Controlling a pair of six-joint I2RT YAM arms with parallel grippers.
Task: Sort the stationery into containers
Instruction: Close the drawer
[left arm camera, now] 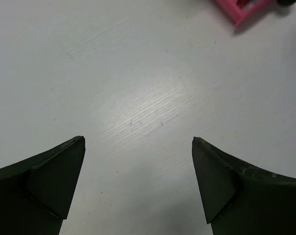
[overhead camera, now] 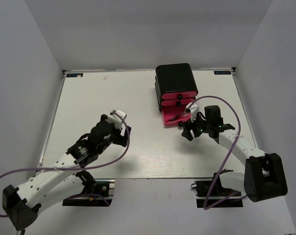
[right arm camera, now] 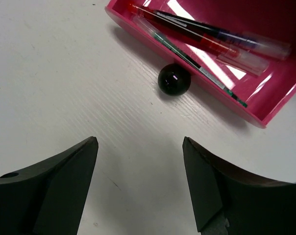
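The lowest pink plastic drawer stands pulled out from the glossy black rounded case, resting on the white table. The thin red, purple and green pens lie inside it, side by side, with their long axes along the drawer's front wall, running diagonally in the right wrist view.

The right gripper hangs just short of that front wall with its jaws spread and nothing between them. The drawer's small black round knob sits just ahead of the gap and a little toward the right jaw (near, but not touching).

The left gripper is also spread wide and empty over bare table, well apart from the drawer; only a pink corner shows at the edge of its view.

No loose stationery is visible on the table, so the likely next step is shutting this drawer. The right arm is clearly nearer, and the push would run from the knob toward the case, across the pens' length.
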